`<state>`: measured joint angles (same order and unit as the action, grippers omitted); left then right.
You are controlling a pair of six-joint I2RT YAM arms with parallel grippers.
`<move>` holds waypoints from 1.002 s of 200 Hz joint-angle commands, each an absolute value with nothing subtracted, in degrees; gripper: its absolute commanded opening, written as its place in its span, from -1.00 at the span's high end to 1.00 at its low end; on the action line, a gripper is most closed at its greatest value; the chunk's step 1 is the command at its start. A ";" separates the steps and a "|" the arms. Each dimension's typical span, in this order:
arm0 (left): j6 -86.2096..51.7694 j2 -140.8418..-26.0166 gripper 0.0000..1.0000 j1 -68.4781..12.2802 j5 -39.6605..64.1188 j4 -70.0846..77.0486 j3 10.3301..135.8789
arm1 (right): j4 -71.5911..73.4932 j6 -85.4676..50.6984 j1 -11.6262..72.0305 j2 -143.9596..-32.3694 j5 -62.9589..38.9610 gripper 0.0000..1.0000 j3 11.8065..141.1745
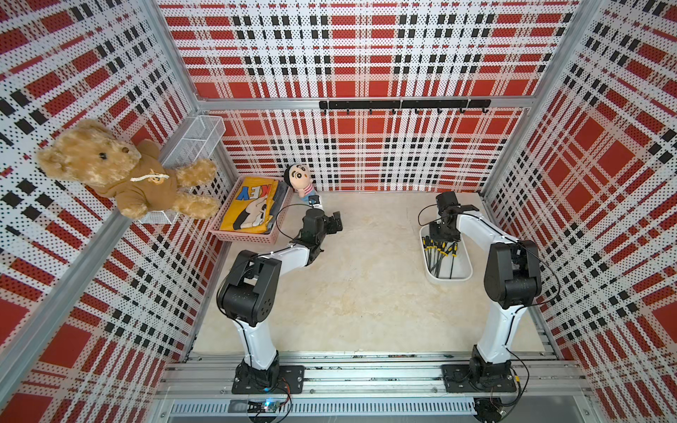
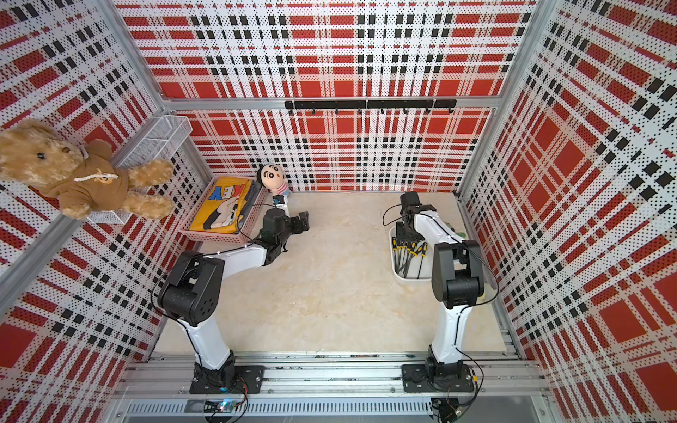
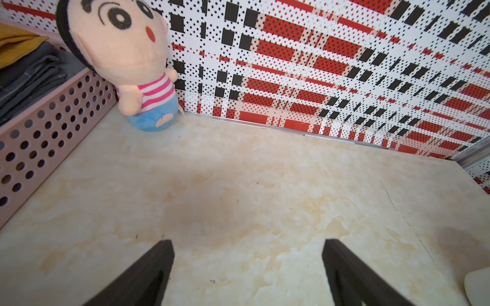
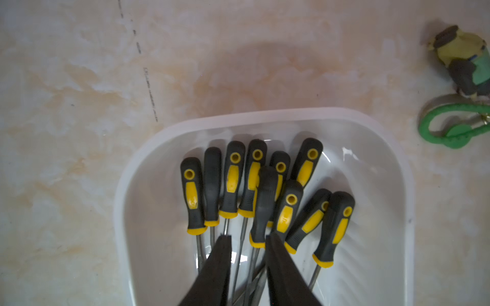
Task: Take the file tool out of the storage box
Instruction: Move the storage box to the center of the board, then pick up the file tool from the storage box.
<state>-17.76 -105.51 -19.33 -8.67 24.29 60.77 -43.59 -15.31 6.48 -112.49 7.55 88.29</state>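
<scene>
Step in hand: the reach into the storage box (image 1: 448, 280) for a grab; no file was out of it yet.
Right gripper (image 4: 248, 235): down inside the box, over the heap, just below the yellow collars of the handles. The jaws stood a little apart, thin steel shanks ran between them with a gap on either side, and nothing looked clamped.
Left gripper (image 3: 248, 241): it hovered over bare table (image 3: 238, 172), well apart from the box, with its jaws wide apart and holding nothing.
Files (image 4: 287, 212): all lay in the white box, about ten of them. Their black-and-yellow handles were bunched at the end away from the robot, some crossing others, and the shanks pointed back toward its base.
Next move, as I judged it: settle on one shank, or on the dark handle lying on top, close on that alone, then lift straight up clear of the wall. The crossed handles could drag a neighbour along.
Storage box: it sat on the table at the robot's right, beside the right arm, and I saw only files in it.
Pink basket (image 1: 249, 236): at the far left of the table, it held a folded yellow cloth (image 1: 252, 205) with grey cloth (image 3: 29, 76) beside it.
Wire basket (image 1: 198, 141): it hung on the left wall, and a teddy bear sat in it.
</scene>
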 commanded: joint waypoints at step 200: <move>-17.58 -105.09 -0.89 -19.78 -8.93 24.43 60.75 | -36.78 -23.98 1.67 -113.22 4.37 0.33 81.48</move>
<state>-17.78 -105.51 -19.38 -9.02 24.29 60.40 -37.76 -23.51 1.43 -111.68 4.73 81.21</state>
